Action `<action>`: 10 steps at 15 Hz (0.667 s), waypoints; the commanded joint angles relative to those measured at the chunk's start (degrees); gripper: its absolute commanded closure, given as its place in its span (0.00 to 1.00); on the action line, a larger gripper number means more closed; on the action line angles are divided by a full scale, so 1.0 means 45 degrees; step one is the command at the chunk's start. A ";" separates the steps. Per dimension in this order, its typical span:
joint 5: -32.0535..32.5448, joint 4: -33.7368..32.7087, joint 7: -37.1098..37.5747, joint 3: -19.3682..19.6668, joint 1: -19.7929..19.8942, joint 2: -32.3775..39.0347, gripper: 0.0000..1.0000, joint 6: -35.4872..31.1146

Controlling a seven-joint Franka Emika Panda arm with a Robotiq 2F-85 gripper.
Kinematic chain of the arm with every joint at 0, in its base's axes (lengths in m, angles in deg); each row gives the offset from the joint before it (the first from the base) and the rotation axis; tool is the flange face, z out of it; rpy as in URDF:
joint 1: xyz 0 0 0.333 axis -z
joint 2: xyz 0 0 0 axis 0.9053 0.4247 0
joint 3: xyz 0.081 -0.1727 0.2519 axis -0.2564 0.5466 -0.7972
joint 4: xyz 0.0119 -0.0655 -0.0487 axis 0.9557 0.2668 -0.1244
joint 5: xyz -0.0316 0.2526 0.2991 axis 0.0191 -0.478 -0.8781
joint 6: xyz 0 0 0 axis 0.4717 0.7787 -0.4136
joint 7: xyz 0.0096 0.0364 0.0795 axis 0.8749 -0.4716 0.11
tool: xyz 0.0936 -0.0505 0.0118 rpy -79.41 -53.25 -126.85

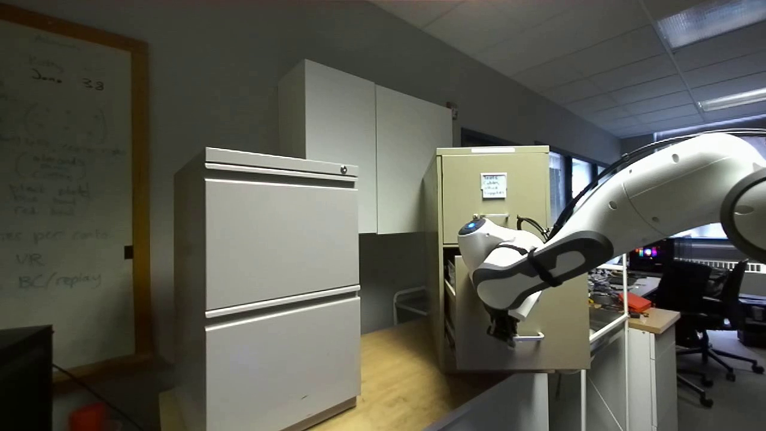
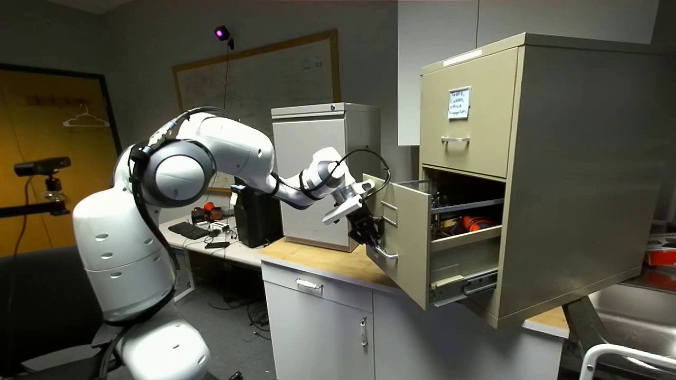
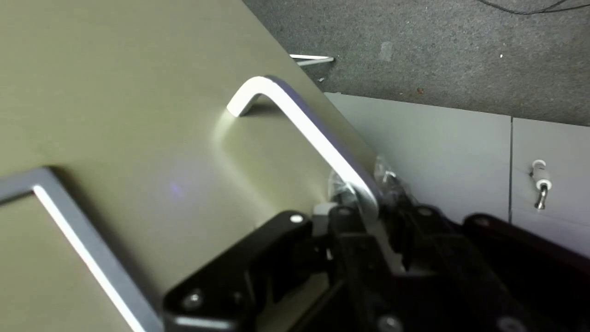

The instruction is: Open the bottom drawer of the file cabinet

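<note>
We see the gripper (image 3: 364, 189) grasping the handle (image 3: 320, 138) near one end. Right ahead of the gripper is the bottom drawer (image 2: 409, 227), standing out from the cabinet (image 2: 575, 179); above the gripper, the upper drawer (image 2: 475, 129) sits closed.

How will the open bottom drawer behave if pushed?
The bottom drawer probably slides in rather than tips: a metal rail shows along its side. Likely some heft: it looks metal and holds a red item. Its smooth, shiny handle may be slippery.
</note>
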 commanded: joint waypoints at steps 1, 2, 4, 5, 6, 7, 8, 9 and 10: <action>-0.1553 0.0925 0.0315 -0.0610 -0.0724 -0.0032 0.95 0.0862; -0.1550 0.0925 0.0323 -0.0620 -0.0728 -0.0032 0.89 0.0872; -0.1562 0.0911 0.0346 -0.0637 -0.0737 -0.0024 0.54 0.0900; -0.1616 0.0912 0.0344 -0.0660 -0.0749 -0.0015 0.51 0.0927; -0.1681 0.0897 0.0342 -0.0701 -0.0783 0.0006 0.45 0.1028; -0.1760 0.0871 0.0337 -0.0756 -0.0835 0.0033 0.38 0.1217; -0.1825 0.0853 0.0357 -0.0822 -0.0908 0.0059 0.31 0.1436; -0.1886 0.0839 0.0412 -0.0892 -0.0970 0.0105 0.21 0.1646; -0.1959 0.0818 0.0523 -0.0966 -0.1026 0.0155 0.13 0.1839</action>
